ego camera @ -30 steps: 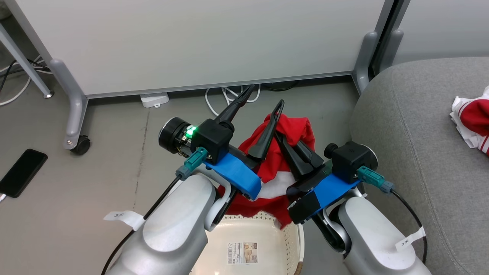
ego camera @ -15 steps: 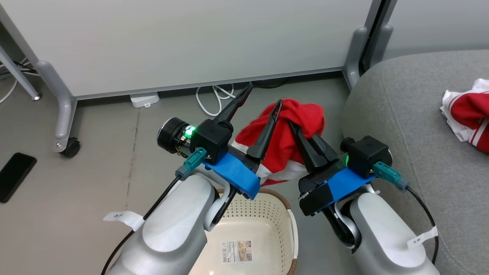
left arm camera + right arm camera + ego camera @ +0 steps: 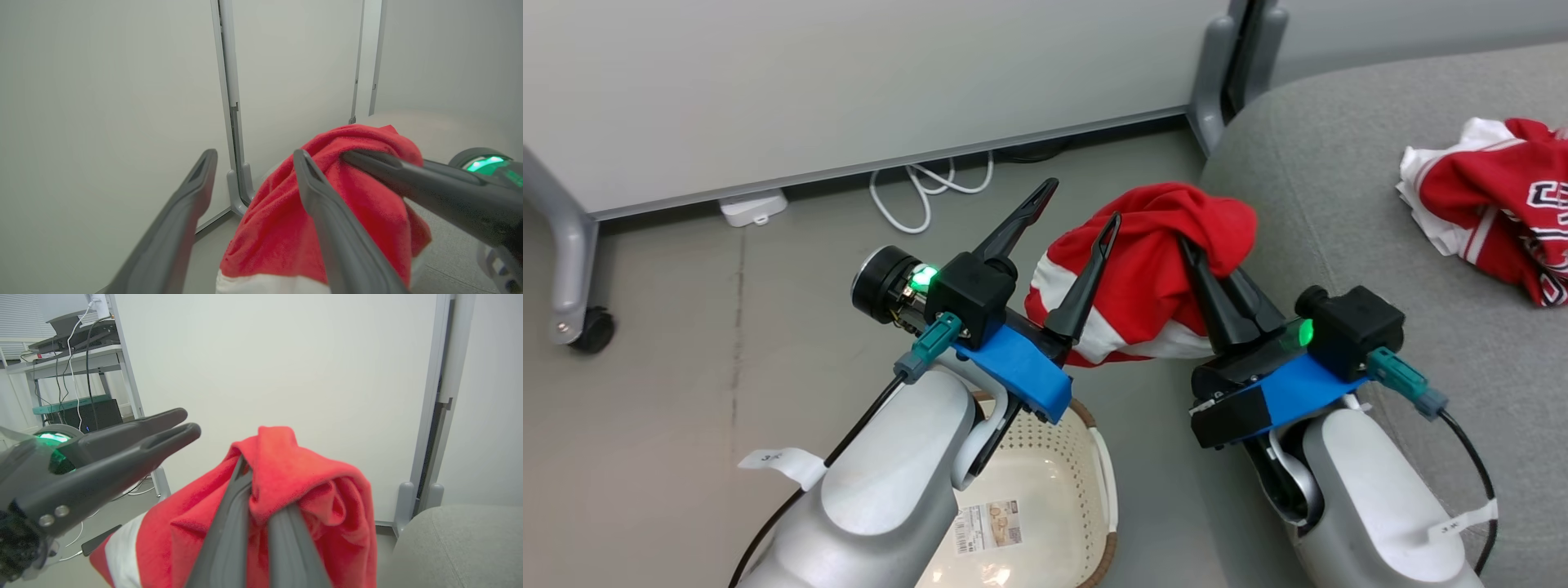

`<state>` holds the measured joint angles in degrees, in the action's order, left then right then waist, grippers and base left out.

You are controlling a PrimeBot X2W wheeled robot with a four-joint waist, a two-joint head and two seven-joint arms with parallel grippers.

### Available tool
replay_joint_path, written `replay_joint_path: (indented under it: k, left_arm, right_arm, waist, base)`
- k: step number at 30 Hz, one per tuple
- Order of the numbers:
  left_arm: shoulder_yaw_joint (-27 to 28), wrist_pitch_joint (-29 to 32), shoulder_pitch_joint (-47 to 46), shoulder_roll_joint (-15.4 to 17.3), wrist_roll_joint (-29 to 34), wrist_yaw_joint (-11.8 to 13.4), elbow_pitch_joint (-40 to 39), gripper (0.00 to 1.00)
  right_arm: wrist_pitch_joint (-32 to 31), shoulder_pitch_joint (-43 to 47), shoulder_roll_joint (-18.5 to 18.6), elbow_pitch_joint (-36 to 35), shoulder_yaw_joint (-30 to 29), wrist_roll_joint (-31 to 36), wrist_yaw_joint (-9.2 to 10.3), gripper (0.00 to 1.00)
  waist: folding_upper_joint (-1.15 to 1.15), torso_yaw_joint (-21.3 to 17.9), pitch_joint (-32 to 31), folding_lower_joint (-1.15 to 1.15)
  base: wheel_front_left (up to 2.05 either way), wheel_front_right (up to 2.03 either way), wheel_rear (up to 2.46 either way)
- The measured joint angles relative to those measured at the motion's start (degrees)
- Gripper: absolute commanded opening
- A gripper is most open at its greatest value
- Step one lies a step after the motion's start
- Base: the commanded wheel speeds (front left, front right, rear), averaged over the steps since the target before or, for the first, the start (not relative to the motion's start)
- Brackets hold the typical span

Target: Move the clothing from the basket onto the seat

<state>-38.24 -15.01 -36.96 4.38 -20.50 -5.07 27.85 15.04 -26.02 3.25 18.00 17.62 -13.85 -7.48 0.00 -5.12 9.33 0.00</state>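
Note:
My right gripper point(image 3: 1191, 247) is shut on a red garment with a white band point(image 3: 1152, 269), which hangs in the air between the basket and the seat. In the right wrist view the cloth point(image 3: 322, 486) drapes over the closed fingers point(image 3: 229, 522). To the left of the cloth my left gripper point(image 3: 1081, 204) stands open and holds nothing; its right finger lies against the cloth point(image 3: 269, 237). The cream basket point(image 3: 1094, 457) sits low on the floor, partly hidden by my left forearm. Another red garment with block letters point(image 3: 1494, 204) lies on the grey seat point(image 3: 1339, 188).
A white partition panel point(image 3: 849, 82) on wheeled feet point(image 3: 580, 327) stands behind, with a white cable point(image 3: 923, 192) and an adapter point(image 3: 753, 207) at its base. The right wrist view has a desk with cables point(image 3: 73, 339) at its far left. Grey floor lies left of the basket.
The head camera has swung right, so more of the seat shows. My right gripper has carried the red garment to the right, away from the basket. The left gripper stays open.

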Motion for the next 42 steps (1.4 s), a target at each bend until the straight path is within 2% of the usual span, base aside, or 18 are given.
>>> replay_joint_path:
  k: [27,34,42]
  left_arm:
    - [-3.7,0.7,-3.7,1.0,0.8,-0.5,1.1,1.0]
    - [-4.4,0.7,-3.7,1.0,0.7,-0.5,1.4,1.0]
    - [-4.8,0.7,-4.4,1.1,0.5,-0.3,1.0,1.0]
  right_arm:
    - [0.0,8.7,0.1,-8.2,-11.7,1.0,0.0,0.0]
    - [0.0,9.5,-0.1,-8.7,-12.6,1.0,0.0,0.0]
    - [0.0,6.9,-0.2,-11.8,-15.2,1.3,0.0,0.0]
  waist:
    - [0.0,-14.8,5.7,0.0]
    - [0.0,-16.5,6.3,0.0]
    - [0.0,-15.9,7.3,0.0]
  base:
    - [0.0,0.0,0.0]
    - [0.0,0.0,0.0]
    - [0.0,0.0,0.0]
